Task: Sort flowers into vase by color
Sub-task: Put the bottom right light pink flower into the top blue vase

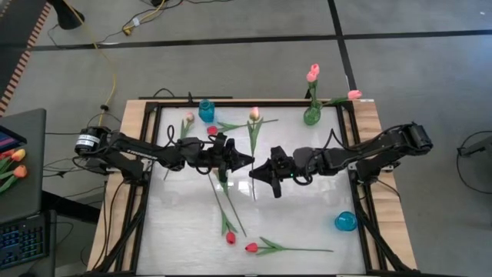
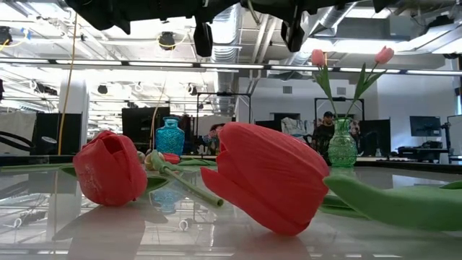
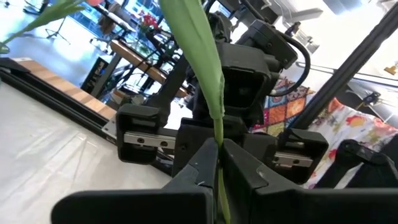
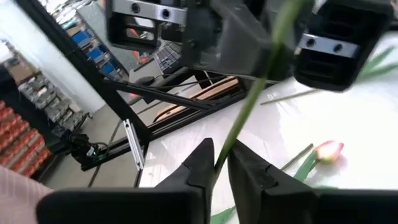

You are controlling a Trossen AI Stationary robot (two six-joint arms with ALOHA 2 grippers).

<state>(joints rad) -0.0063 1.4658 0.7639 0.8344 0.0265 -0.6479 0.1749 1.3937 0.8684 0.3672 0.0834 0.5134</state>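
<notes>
A tulip with a pink head (image 1: 254,113) and a long green stem (image 1: 253,181) hangs in the air over the table's middle, between my two grippers, which meet tip to tip. My left gripper (image 1: 247,161) (image 3: 217,152) is shut on its stem. My right gripper (image 1: 257,171) (image 4: 222,149) stands a little open with the same stem (image 4: 249,102) running between its fingers. A green vase (image 1: 311,115) (image 2: 342,148) at the far right holds three pink tulips (image 1: 313,73). Red tulips (image 1: 230,238) (image 2: 108,170) lie near the front edge. My left gripper pinches the flower's stem (image 3: 218,134) between its two fingers, just below a broad leaf (image 3: 199,50). The fingers come level from the table's left and lie across the stem. The flower is lifted clear of the table. My right gripper has the stem between its parted fingers (image 4: 199,163); I cannot tell whether they touch it.
A blue vase (image 1: 206,110) (image 2: 170,137) stands at the far left, another blue vase (image 1: 345,222) at the near right. More tulips lie on the table: a pink one (image 1: 189,117) at the far left and a red one (image 1: 251,248) (image 2: 271,184) by the front edge.
</notes>
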